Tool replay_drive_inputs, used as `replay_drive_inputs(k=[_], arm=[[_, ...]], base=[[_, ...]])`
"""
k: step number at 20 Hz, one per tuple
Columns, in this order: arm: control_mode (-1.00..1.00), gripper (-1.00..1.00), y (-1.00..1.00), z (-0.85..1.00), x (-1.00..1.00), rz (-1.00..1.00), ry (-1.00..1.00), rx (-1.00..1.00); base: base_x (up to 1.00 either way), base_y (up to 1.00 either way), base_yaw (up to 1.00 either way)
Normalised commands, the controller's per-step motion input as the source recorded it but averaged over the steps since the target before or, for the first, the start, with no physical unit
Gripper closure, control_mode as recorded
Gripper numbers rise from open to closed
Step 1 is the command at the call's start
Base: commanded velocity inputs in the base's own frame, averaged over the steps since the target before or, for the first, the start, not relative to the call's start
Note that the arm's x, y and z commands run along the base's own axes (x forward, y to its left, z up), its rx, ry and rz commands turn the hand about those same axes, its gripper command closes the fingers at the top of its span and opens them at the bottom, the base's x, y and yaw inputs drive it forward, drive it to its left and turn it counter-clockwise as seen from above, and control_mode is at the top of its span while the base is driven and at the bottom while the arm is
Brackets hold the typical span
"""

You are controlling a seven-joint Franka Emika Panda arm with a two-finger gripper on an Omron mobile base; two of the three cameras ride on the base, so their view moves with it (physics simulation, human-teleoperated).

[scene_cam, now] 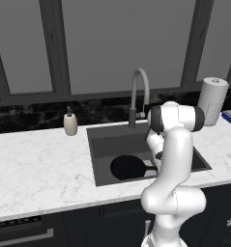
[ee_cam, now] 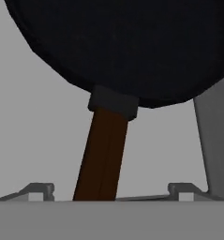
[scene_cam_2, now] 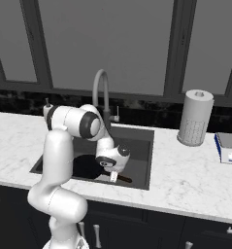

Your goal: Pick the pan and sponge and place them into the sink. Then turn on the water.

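The jaws stand wide apart, one tip out to either side of the pan's brown handle, with clear space between each tip and the wood, so nothing is gripped. Seen from the hand, the handle runs up between the tips to a dark collar and into the round black pan, which lies flat on the grey floor of the sink.

From the left of the base, the pan sits in the front part of the sink, its handle pointing right toward the arm's hand, which is low over the basin. From the right side the hand hovers just above the handle end, with the pan partly hidden behind the white arm.

The tall arched faucet rises behind the basin at the back rim. A white soap dispenser stands on the marble bench to the left of the sink. A paper towel roll stands upright on the bench to the right, and a flat blue and white box lies further right
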Motion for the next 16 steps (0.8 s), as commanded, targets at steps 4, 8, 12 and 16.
replay_drive_inputs(k=[4, 8, 12, 16], arm=[[-1.0, -1.0, 0.0, 0.22, 0.0, 0.04, -0.01, 0.0], [-1.0, -1.0, -0.17, 0.92, 0.03, 0.01, 0.11, 0.01], [-1.0, -1.0, -0.1, 1.0, 0.23, 0.0, 0.25, 0.04], [-1.0, -1.0, -0.12, 1.0, 0.15, 0.0, 0.29, 0.02]], base=[[0.0, 0.0, 0.0], [0.0, 0.0, 0.0], [0.0, 0.0, 0.0], [0.0, 0.0, 0.0]])
